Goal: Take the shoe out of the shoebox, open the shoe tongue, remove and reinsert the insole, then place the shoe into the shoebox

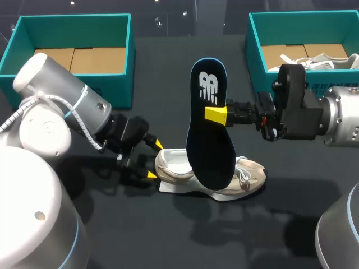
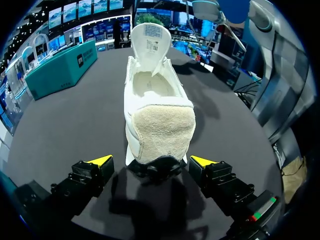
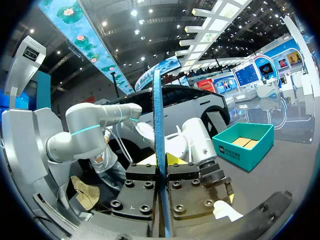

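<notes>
Over the shoe [image 1: 251, 172], right claw [image 1: 216, 115] clamps the insole [image 1: 210, 151], edge-on in its wrist view; left claw [image 1: 155, 160] wide.

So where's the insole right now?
In the head view the insole stands upright mid-table, pinched by the right gripper, just over the shoe.

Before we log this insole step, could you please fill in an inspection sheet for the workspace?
Surface: black table, matte.
Job's things: shoe standing on its sole mid-table, tongue raised; insole out, upright above it; left shoebox and right shoebox at the far edge.
Clutter: white shoe-like item in right shoebox.
Grippers: left gripper open, straddling the heel; right gripper shut on insole.
Cables: white cable along left arm.
Surroundings: exhibition hall with screens, a car and a person.
</notes>
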Motion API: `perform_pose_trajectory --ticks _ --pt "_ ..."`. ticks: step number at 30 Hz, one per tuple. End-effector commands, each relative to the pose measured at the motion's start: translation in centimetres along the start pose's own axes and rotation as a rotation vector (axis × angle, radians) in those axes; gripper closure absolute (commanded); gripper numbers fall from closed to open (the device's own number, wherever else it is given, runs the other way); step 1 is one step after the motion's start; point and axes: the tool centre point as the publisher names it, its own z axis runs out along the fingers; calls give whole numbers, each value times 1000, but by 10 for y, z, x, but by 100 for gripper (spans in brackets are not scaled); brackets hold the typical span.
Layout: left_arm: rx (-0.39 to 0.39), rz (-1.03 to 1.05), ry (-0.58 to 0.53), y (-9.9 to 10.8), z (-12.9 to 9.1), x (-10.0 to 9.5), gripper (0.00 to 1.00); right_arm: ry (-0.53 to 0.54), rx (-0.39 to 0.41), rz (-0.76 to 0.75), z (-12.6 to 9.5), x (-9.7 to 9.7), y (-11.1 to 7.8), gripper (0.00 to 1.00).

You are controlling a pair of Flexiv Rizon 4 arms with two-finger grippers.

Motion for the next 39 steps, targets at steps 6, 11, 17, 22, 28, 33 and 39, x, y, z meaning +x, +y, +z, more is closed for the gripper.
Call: perform_pose_trajectory --ticks 6,11,17,22,28,33,39 --pt "-284 -19 8 -16 -14 -1 0 -7 -2 0 3 2 0 100" --pt "-376 30 -19 -20 -19 -5 0 -7 -2 0 3 2 0 100" --pt "-452 33 -29 -24 -21 -7 0 -7 -2 0 3 2 0 100" --pt "-479 -113 11 -35 -24 -1 0 -7 -2 0 3 2 0 100" --pt "-479 -113 11 -35 -24 -1 0 -7 -2 0 3 2 0 100" --pt "-479 -113 11 -35 -24 -1 0 -7 -2 0 3 2 0 100" --pt "-479 -113 11 -35 -24 -1 0 -7 -2 0 3 2 0 100"
